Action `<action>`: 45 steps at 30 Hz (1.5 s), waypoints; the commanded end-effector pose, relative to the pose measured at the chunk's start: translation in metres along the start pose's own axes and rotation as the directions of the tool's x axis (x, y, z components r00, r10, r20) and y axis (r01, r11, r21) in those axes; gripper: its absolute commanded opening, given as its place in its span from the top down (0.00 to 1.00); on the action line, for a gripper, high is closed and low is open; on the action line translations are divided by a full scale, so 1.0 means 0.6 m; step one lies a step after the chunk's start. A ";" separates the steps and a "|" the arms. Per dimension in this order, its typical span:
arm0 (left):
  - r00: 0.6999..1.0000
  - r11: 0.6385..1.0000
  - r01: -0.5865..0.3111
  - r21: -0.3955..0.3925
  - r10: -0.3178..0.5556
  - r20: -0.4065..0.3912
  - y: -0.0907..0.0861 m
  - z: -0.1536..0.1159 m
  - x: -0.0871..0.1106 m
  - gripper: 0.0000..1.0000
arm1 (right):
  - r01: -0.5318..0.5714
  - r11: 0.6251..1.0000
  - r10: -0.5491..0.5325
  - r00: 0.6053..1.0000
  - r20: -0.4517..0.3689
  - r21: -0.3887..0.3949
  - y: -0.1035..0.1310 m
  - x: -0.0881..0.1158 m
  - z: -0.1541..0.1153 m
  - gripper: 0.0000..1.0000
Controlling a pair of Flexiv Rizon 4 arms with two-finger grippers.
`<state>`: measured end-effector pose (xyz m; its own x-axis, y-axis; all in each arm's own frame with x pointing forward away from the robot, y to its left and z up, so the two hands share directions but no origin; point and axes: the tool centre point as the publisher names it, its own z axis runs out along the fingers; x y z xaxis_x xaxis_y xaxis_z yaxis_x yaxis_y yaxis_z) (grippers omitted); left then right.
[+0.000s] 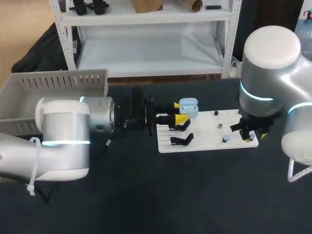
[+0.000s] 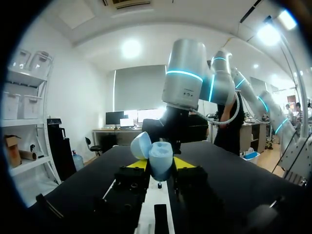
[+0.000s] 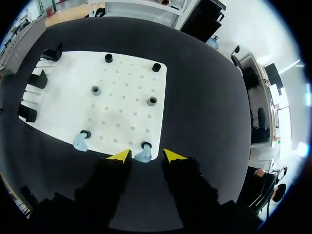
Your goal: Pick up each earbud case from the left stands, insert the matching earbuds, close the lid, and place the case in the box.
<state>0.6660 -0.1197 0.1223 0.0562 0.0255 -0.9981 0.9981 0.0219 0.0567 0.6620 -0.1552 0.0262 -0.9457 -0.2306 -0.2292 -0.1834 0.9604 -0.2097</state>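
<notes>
Dark matte cloth covers the table [image 1: 146, 195]. On it lies a flat white board [image 1: 204, 141] drilled with rows of small holes, and a grey slatted box [image 1: 53, 85] sits at the far left. The left gripper [image 1: 179, 112] is clamped around the earbud case [image 1: 188, 108], a smooth, rounded, pale blue shell held over the board's left end above the black stands [image 1: 181, 141]. The left wrist view shows the case's lid [image 2: 141, 145] hinged open. The right gripper [image 3: 146, 156] hangs over the board's right edge, its fingers parted on either side of a glossy blue earbud [image 3: 143, 156] without touching it. The right wrist view reveals a second earbud [image 3: 80, 142] nearby and the stubby round pegs [image 3: 95, 90].
</notes>
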 end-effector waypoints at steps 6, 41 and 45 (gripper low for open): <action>1.000 1.000 -0.002 -0.005 0.002 0.001 -0.002 0.000 0.001 1.00 | -0.002 1.000 0.002 1.000 0.010 0.004 0.001 0.004 0.004 0.77; 1.000 1.000 -0.002 -0.005 0.002 0.001 -0.002 0.000 0.001 1.00 | -0.001 1.000 0.001 1.000 0.010 0.024 0.014 0.022 -0.157 1.00; 1.000 1.000 -0.002 -0.005 0.002 0.001 -0.002 0.000 0.001 1.00 | -0.004 0.999 0.005 1.000 -0.018 0.037 0.037 0.016 -0.219 1.00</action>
<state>0.6660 -0.1197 0.1223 0.0562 0.0255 -0.9981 0.9981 0.0219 0.0568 0.6227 -0.1305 0.1098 -0.9434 -0.2275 -0.2415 -0.1733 0.9586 -0.2260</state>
